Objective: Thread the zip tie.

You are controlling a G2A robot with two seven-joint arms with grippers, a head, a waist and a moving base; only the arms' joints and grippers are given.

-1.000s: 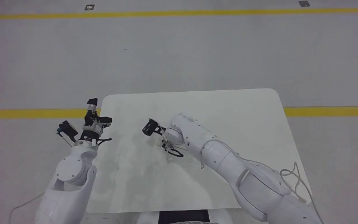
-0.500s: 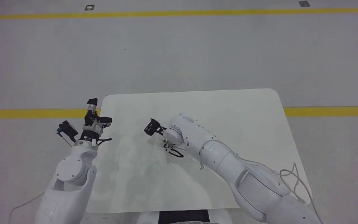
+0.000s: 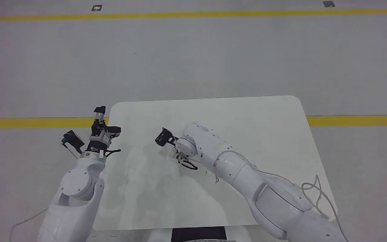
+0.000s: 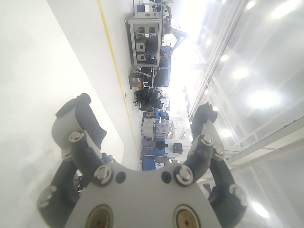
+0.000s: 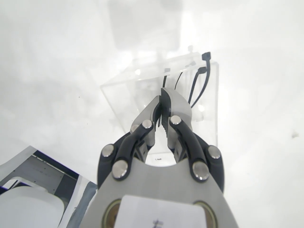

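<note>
Several black zip ties stand in a clear plastic box on the white table. My right gripper hangs just over the box's open top, shut with its tips pinching the thin tail of one zip tie. In the top view the right gripper points down near the table's middle left. My left gripper is held off the table's left edge, pointing about level, open, with nothing between its fingers; the top view shows this left gripper beside the table corner.
The table's near edge lies well behind the right wrist. A yellow floor line runs past both sides of the table. Bare tabletop stretches to the right and far side of the box.
</note>
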